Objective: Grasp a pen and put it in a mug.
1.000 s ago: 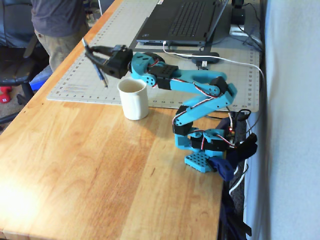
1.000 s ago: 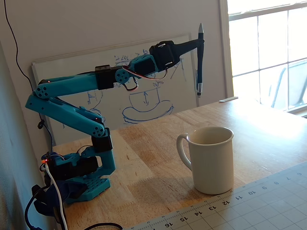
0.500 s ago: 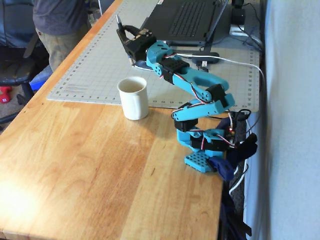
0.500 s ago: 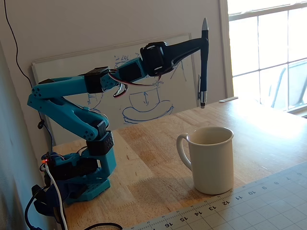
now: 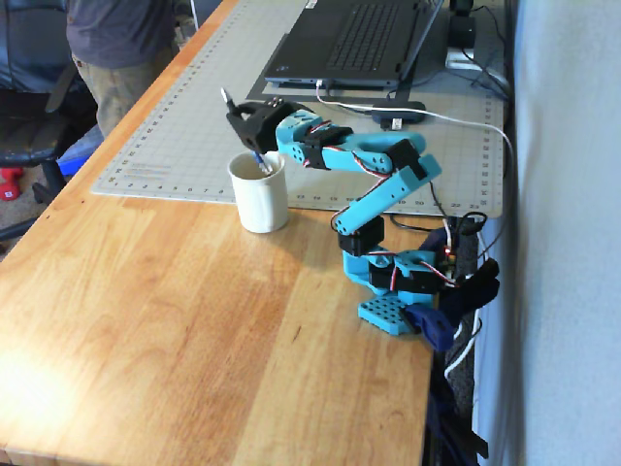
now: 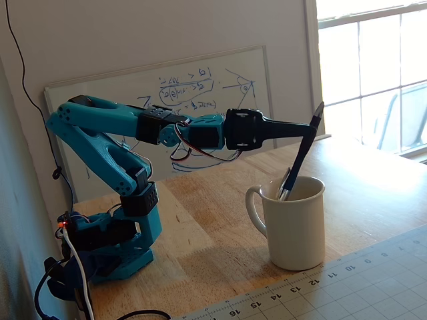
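Note:
A white mug point(image 5: 258, 194) stands upright on the wooden table, at the near edge of the cutting mat; it also shows in the other fixed view point(image 6: 293, 223). A dark pen point(image 6: 301, 155) leans steeply, its lower end inside the mug and its upper end sticking out above the rim. In a fixed view the pen point(image 5: 259, 158) dips into the mug's mouth. My gripper point(image 6: 311, 127) reaches out level above the mug and is shut on the pen's upper part; it also shows in the other fixed view point(image 5: 236, 110).
A grey cutting mat point(image 5: 184, 136) lies behind the mug, with a black laptop point(image 5: 349, 39) and cables on its far end. A person point(image 5: 116, 44) stands at the table's far left. A whiteboard point(image 6: 100, 90) leans on the wall behind the arm.

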You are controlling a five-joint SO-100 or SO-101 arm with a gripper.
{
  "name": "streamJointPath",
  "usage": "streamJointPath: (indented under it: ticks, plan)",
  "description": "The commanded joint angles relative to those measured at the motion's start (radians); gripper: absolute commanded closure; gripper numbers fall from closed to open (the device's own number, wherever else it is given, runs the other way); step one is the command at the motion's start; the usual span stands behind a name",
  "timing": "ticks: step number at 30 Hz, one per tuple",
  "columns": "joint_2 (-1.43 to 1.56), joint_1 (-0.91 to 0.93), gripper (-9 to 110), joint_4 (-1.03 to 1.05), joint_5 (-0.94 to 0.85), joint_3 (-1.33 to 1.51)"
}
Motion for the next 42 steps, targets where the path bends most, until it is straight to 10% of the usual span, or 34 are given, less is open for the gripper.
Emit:
streamJointPath:
  ticks: [1,19,30,42]
  plan:
    - [-0.049,-0.040,101,-0.035,-0.012,-0.025]
    - [0.175,-0.241,82,-0.023,-0.052,-0.035]
    - [0.305,-0.462,90,0.000,-0.750,-0.015]
    - [0.538,-0.548,95,0.565,-1.307,-0.012]
